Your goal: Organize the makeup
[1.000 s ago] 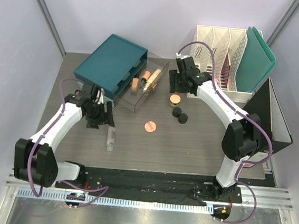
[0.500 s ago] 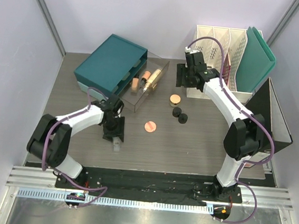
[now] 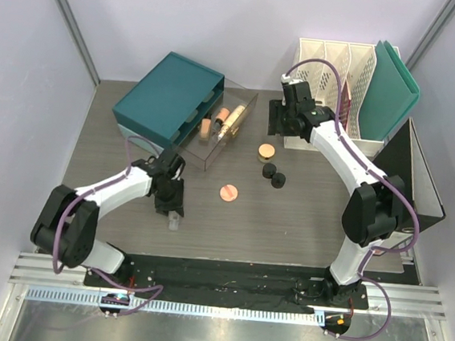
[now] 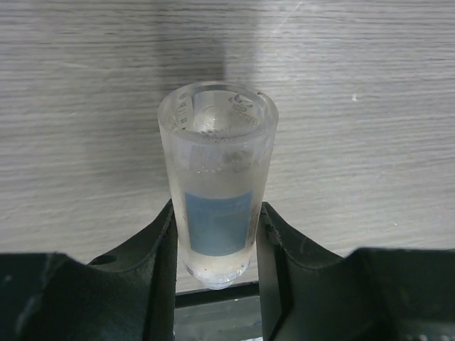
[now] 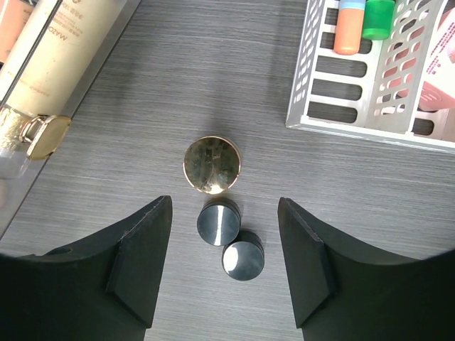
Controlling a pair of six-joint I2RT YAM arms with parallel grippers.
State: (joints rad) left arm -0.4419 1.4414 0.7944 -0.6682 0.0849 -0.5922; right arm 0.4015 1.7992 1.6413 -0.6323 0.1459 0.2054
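Where the fingers (image 4: 160,245) of the left gripper (image 4: 217,241) pinch the clear tube (image 4: 217,163) from both sides, it is held tilted over the grey table (image 4: 370,106). The right gripper (image 5: 224,263) hangs spread above the tan jar (image 5: 212,165) and two black jars (image 5: 218,222).

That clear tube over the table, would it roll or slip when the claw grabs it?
Probably won't roll: the tube is round but held tilted between the fingers. Its smooth plastic may slip in the left claw. It looks rigid, so likely won't squash.
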